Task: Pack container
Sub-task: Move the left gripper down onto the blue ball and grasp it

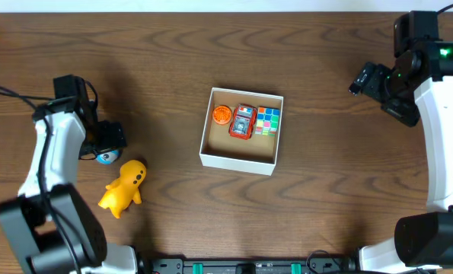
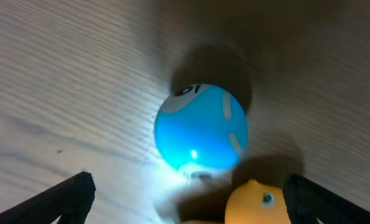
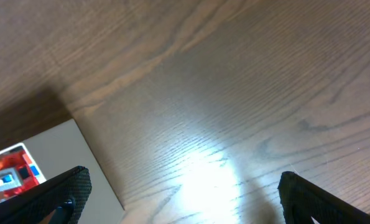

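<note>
The container (image 1: 237, 162) is a shallow white-walled box with a brown inside at mid-table. It holds an orange disc (image 1: 222, 115), a red toy car (image 1: 243, 122) and a multicoloured cube (image 1: 269, 120). At the left lie a blue ball (image 1: 108, 157) and a yellow duck-like toy (image 1: 123, 187). My left gripper (image 1: 106, 144) hovers open just over the ball. In the left wrist view the ball (image 2: 200, 127) lies ahead of the spread fingers (image 2: 66, 199), with the yellow toy (image 2: 256, 202) near the right one. My right gripper (image 1: 369, 80) is open and empty, right of the container.
In the right wrist view, bare wood lies between the open gripper (image 3: 185, 202), and the container's white wall (image 3: 54, 155) and the red toy car (image 3: 10, 171) show at lower left. Both arm bases stand at the table's near corners.
</note>
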`<action>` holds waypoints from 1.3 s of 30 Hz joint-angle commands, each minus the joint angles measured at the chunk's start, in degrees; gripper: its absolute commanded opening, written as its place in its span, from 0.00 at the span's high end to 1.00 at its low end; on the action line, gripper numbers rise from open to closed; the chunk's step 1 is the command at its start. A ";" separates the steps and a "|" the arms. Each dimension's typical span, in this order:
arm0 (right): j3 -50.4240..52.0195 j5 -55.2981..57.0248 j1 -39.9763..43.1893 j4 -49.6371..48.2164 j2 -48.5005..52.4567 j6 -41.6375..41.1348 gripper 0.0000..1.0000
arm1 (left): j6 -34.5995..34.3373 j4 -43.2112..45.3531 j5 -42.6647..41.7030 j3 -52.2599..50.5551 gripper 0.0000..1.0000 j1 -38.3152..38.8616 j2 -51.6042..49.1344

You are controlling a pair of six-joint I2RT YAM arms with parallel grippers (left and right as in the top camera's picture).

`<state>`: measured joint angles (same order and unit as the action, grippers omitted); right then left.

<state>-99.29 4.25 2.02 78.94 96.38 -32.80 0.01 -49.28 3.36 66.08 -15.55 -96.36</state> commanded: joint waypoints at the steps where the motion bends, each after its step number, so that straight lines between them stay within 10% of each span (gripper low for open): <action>1: 0.44 -0.20 -0.15 -0.50 0.04 1.73 0.01 | -0.28 0.70 0.07 0.59 0.02 -0.20 -3.10; 26: 0.44 -0.20 -0.15 -1.62 0.04 2.93 0.01 | 0.17 5.01 -5.35 -0.52 0.00 -3.56 -7.85; 39: 0.44 -0.22 -0.15 -1.60 0.04 2.93 0.01 | 0.13 4.15 -5.35 -0.61 0.36 -3.56 -7.85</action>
<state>-98.89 4.23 2.02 77.30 96.38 -30.72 -0.10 -44.71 -1.56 66.02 -18.94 -103.53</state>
